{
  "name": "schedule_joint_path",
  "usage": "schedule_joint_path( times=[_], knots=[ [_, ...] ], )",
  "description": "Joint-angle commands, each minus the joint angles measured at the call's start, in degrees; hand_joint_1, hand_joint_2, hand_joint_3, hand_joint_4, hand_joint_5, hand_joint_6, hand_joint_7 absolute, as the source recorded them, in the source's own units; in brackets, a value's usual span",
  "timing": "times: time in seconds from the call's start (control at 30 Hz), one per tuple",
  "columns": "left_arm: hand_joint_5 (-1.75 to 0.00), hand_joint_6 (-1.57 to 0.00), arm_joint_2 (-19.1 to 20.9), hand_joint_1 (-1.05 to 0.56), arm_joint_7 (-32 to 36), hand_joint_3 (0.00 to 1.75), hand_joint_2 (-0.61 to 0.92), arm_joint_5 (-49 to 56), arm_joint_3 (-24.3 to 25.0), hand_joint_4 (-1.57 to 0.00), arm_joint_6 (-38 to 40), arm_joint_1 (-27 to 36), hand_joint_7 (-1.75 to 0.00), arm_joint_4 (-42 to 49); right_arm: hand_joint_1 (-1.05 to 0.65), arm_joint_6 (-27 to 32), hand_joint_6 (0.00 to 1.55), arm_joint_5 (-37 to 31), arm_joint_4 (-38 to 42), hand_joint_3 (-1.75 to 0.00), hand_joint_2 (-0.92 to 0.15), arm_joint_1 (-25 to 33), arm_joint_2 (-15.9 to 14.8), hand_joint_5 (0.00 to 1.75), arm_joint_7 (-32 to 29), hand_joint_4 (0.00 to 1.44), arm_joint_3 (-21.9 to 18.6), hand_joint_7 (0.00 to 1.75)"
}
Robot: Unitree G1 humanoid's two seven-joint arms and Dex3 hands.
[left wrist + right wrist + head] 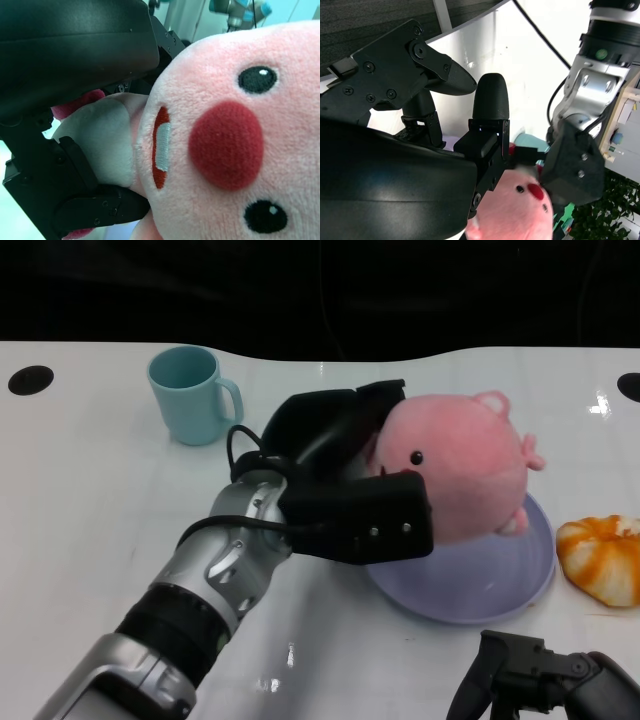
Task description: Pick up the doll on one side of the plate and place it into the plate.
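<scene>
Nearest the robot in the head view, the right hand (545, 680) sits low at the counter's (90, 500) near edge, just short of the plate (500, 580). It holds nothing, and its fingers (478, 675) point down toward the counter, apart from each other. The right wrist view shows those same fingers (490, 100) spread with only air between them.

Next out — the left forearm (190, 610), silver, running diagonally up from the lower left. The left hand (345, 475) grips the pink doll (460, 465) from its left side, one black part across the doll's lower front, others wrapping behind its head. The left wrist view is filled by the doll's face (235, 145), with black fingers (75, 200) pressed against its white belly.

The doll is over the lavender plate's left-rear part, its lower side held in the air above the plate.

An orange-and-white object (605, 555) lies just right of the plate. Farther back left, a teal mug (192, 393) stands upright, handle to the right.
</scene>
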Motion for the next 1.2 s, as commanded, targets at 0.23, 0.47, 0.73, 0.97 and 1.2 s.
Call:
schedule_joint_path(
  times=[0.23,0.47,0.73,0.97,1.2],
  knots=[
    [-1.75,-0.76,-4.6,-0.19,0.7,1.11,0.38,-0.2,-1.2,-0.98,-0.3,-6.0,-1.75,10.1,-0.11,0.8,0.62,-0.5,-1.5,-1.1,-0.53,0.6,0.3,1.65,-1.1,0.67,1.2,1.31],
    [-1.0,-0.69,-6.0,-0.35,-7.4,0.32,0.84,-3.0,-0.8,-0.52,1.7,-7.4,-0.16,11.6,-0.1,1.3,0.62,-0.1,-1.8,-1.11,-0.53,0.6,0.2,1.66,-1.1,0.67,1.3,1.31],
    [-0.08,-0.03,-4.9,-0.85,-14.1,0.4,0.92,0.5,-4.9,0.0,7.4,-6.3,-0.01,7.0,-0.09,1.3,0.62,0.1,-1.5,-1.09,-0.54,0.5,-0.1,1.65,-0.8,0.67,1.0,1.3],
    [0.0,0.0,-3.8,-0.98,-15.4,0.48,0.92,1.6,-6.5,0.0,9.2,-5.9,0.0,5.0,-0.09,0.7,0.63,-0.3,-1.2,-1.08,-0.54,0.3,-0.3,1.65,-0.9,0.67,0.7,1.3],
    [0.0,0.0,-1.5,-1.01,-16.1,0.49,0.92,1.4,-6.4,0.0,9.4,-4.2,0.0,0.5,-0.09,0.5,0.63,-0.2,-0.8,-1.07,-0.54,0.0,-0.4,1.64,-0.9,0.68,0.4,1.3]
  ],
)
